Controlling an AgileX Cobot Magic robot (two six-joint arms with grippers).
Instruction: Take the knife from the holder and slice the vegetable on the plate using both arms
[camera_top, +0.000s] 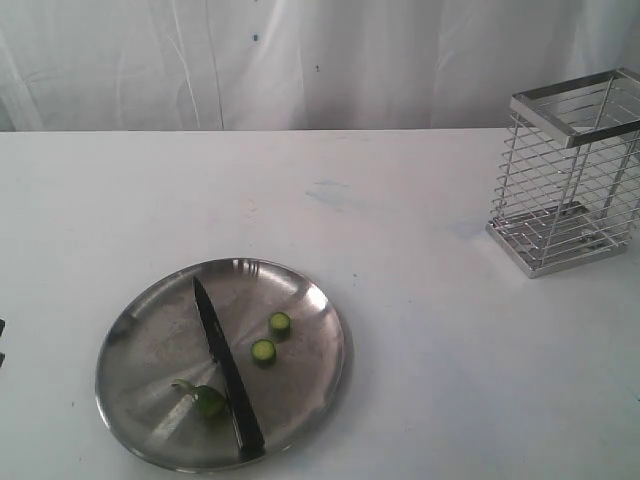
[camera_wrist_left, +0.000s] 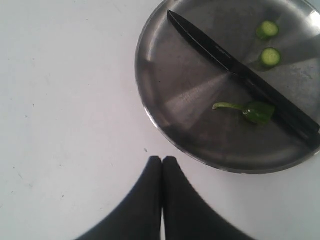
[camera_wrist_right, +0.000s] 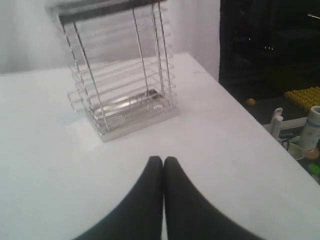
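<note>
both grippers, left gripper (camera_wrist_left: 162, 162) and right gripper (camera_wrist_right: 163, 162), closed empty; knife (camera_top: 226, 371) lies diagonally across plate (camera_top: 130, 330), tip pointing away toward the far rim.

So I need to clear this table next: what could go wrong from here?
The knife lies loose across the plate, its handle end out at the rim, so tilting the plate may send it sliding off. The two cut rounds and the stem piece are also loose and could roll. Neither the left gripper nor the right gripper holds anything.
</note>
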